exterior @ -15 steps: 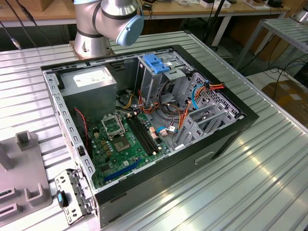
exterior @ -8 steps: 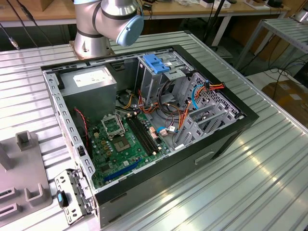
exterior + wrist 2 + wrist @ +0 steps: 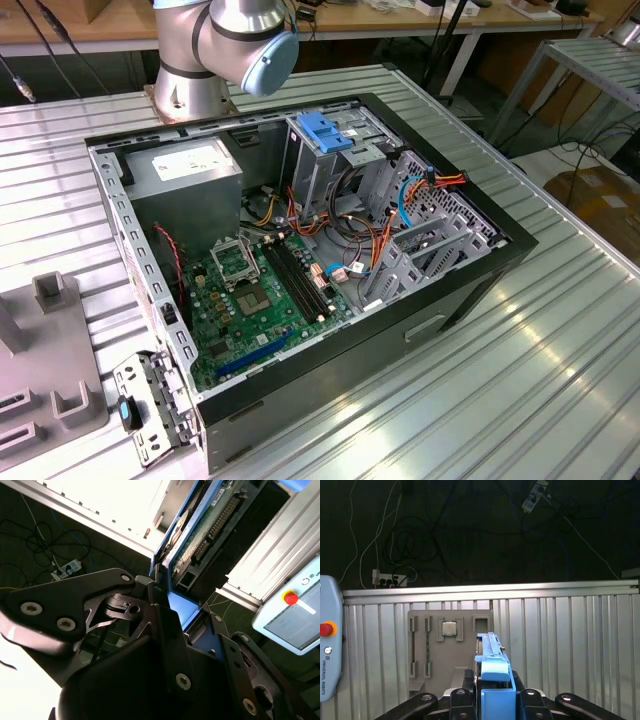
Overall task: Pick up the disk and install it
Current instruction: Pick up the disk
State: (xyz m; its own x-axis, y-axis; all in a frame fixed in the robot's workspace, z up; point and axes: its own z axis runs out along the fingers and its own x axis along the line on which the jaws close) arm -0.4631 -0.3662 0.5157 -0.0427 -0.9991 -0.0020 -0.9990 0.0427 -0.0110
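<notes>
Pickup looks done: the black two-finger gripper [image 3: 492, 700] has its fingers closed onto the flat grey metal hard drive in its bright blue plastic carrier [image 3: 492, 662], held edge-on. Getting it into the open black computer case [image 3: 440, 300] is what's left, apparently.

Robotics lab bench.
A robot arm [image 3: 225, 45] stands on a ribbed aluminium table [image 3: 540, 370] with an opened computer case [image 3: 400, 345]; cables [image 3: 415, 540] and a power strip [image 3: 390, 580] lie on the dark floor [image 3: 485, 555].
</notes>
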